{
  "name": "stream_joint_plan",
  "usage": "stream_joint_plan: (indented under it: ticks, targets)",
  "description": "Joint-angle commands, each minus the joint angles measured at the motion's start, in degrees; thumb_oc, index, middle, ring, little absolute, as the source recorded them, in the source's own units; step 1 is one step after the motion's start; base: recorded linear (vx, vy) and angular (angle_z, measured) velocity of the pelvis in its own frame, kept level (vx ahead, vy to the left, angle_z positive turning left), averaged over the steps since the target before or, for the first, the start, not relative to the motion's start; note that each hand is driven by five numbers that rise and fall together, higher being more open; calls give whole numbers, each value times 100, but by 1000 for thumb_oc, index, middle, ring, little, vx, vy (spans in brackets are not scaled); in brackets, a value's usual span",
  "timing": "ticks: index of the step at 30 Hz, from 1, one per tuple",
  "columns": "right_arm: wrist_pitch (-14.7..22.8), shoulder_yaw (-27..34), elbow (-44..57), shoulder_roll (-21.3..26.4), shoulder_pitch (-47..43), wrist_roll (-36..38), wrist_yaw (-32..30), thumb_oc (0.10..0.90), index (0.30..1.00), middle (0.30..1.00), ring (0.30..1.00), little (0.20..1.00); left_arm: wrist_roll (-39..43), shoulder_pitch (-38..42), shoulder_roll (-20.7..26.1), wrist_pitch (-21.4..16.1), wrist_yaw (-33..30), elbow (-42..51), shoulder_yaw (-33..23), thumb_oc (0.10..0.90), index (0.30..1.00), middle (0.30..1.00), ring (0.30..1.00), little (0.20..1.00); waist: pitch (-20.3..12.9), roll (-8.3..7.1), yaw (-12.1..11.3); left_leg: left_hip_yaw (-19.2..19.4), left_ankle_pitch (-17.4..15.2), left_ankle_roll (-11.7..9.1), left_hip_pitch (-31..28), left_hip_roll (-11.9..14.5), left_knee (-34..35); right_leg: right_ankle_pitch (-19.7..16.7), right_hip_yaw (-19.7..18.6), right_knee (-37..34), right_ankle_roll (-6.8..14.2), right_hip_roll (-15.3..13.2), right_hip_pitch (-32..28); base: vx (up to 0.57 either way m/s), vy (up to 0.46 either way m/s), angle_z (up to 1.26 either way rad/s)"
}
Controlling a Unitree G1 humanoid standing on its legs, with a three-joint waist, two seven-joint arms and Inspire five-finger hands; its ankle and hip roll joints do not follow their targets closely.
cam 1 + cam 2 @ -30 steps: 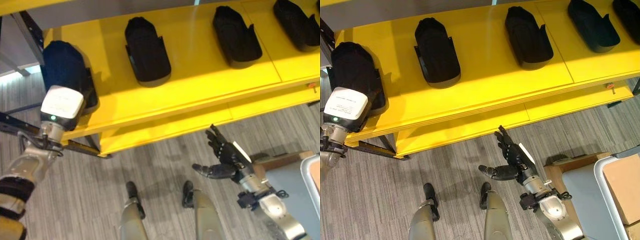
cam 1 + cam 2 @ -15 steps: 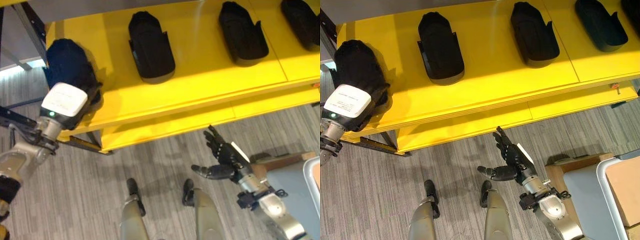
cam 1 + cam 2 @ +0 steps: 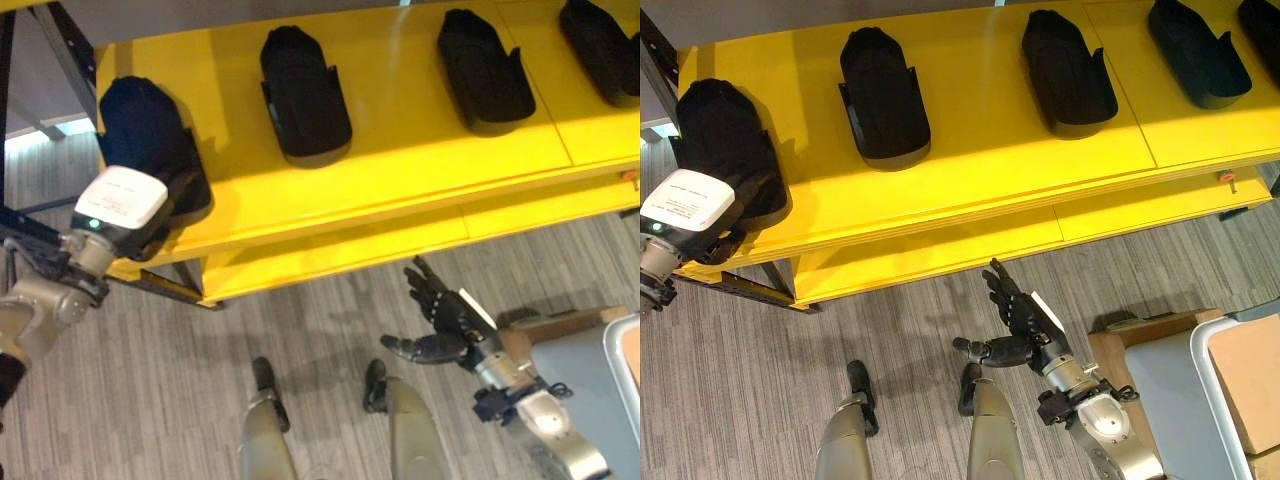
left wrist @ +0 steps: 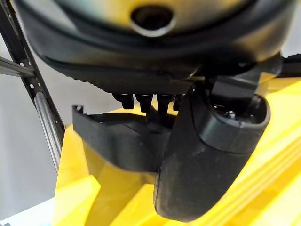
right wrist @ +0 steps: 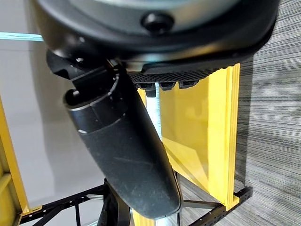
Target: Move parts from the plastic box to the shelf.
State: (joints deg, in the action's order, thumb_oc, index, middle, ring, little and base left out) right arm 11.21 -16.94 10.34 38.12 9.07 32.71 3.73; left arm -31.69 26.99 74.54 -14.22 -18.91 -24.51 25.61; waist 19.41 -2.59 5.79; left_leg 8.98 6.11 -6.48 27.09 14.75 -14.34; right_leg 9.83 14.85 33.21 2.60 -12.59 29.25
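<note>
One black part [image 3: 725, 150] lengthwise front-to-back on yellow shelf [image 3: 980, 150], left hand [image 4: 207, 155] open beside it.

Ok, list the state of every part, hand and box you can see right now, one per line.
Leftmost black part: lying on the yellow shelf, left hand at its near end.
Other black parts: lying flat on the shelf, untouched.
Left hand: not gripping the leftmost part.
Right hand: open, holding nothing, over the floor.
Plastic box: at the robot's right.
</note>
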Motion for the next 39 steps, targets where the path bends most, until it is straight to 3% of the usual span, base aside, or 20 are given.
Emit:
stream_joint_plan:
  ticks: [1,2,3,4,20,30,39]
  targets:
    - [374,421,366,44,-30,139,163,900,1000,1000,1000,1000,589,1,429,28,-4,431,-719,900,1000,1000,1000,1000,-417,204,55,-199,-557,-244,-422,363,-382,-1209,-522,-864,668,-285,-77,-64,-2,1]
    - [347,440,371,9,-16,156,190,900,1000,1000,1000,1000,734,-60,409,7,70,420,-823,900,1000,1000,1000,1000,-413,194,43,-167,-434,-190,-364,354,-379,-1321,-494,-918,601,-303,-54,0,0,0]
    - [339,447,375,10,-10,148,201,900,1000,1000,1000,1000,762,-84,403,30,83,412,-859,900,1000,1000,1000,1000,-428,213,35,-206,-557,-241,-429,365,-395,-1204,-525,-865,666,-290,-102,-58,-7,4]
    - [316,475,380,-7,-9,143,212,900,1000,1000,1000,1000,891,-156,401,43,168,431,-982,900,1000,1000,1000,1000,-423,194,31,-178,-440,-189,-374,351,-393,-1312,-489,-914,603,-306,-82,11,-3,4]
    - [191,573,297,-123,39,101,335,900,1000,1000,1000,1000,1346,-736,668,-20,518,749,-1736,900,1000,1000,1000,1000,-447,259,-26,-183,-435,-184,-610,316,-308,-1283,-445,-953,632,-333,-345,-2,-1,1]
    - [222,592,262,-190,26,66,273,900,1000,1000,1000,1000,1257,-1322,601,-15,171,1228,-2614,900,1000,1000,1000,1000,-498,297,-97,-199,-449,-185,-746,294,-250,-1257,-410,-993,647,-347,-516,0,0,0]
    - [258,438,189,-280,-116,44,153,900,1000,1000,1000,1000,1895,-1777,-21,-149,-521,1813,-3831,900,1000,1000,1000,1000,-527,310,-204,-232,-440,-180,-964,250,-117,-1255,-368,-1083,663,-377,-751,2,-1,1]
